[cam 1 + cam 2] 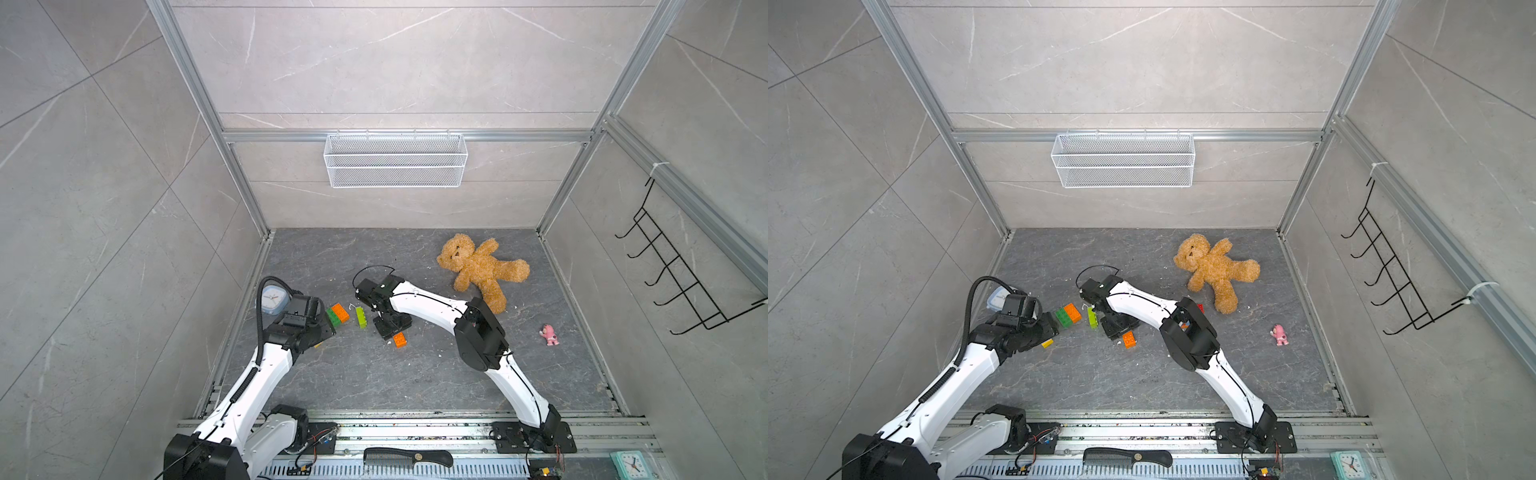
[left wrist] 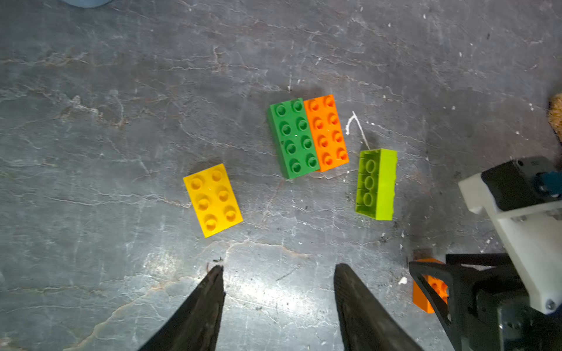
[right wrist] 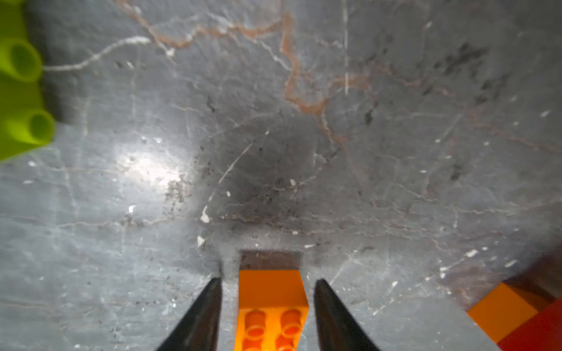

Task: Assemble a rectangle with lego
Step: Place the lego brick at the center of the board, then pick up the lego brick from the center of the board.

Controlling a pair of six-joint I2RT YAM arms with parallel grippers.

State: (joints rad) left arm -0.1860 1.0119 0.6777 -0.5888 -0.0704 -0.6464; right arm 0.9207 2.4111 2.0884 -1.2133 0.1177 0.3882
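Left gripper [image 2: 278, 273]: fingers spread, nothing between them. It hung above the dark grey marbled tabletop [image 2: 121, 121], just short of a yellow studded plastic brick [image 2: 213, 200] that lay flat and alone, studs up.

Beyond it, a green studded plastic brick [image 2: 293, 138] and an orange studded plastic brick [image 2: 327, 132] lay long side to long side, touching, studs up. A lime plastic brick [image 2: 377, 184] lay tipped on its side near the orange one but apart from it, its hollow underside showing in the left wrist view.

Right gripper [image 3: 269, 282]: fingers parted, straddling a second orange brick [image 3: 270, 310] on the tabletop. A gap showed on each side; no contact.

In both top views the second orange brick [image 1: 400, 340] sat near the lime one, not touching. A red brick [image 3: 541, 331] and a third orange brick [image 3: 501, 313], touching each other, showed only partly in the right wrist view.
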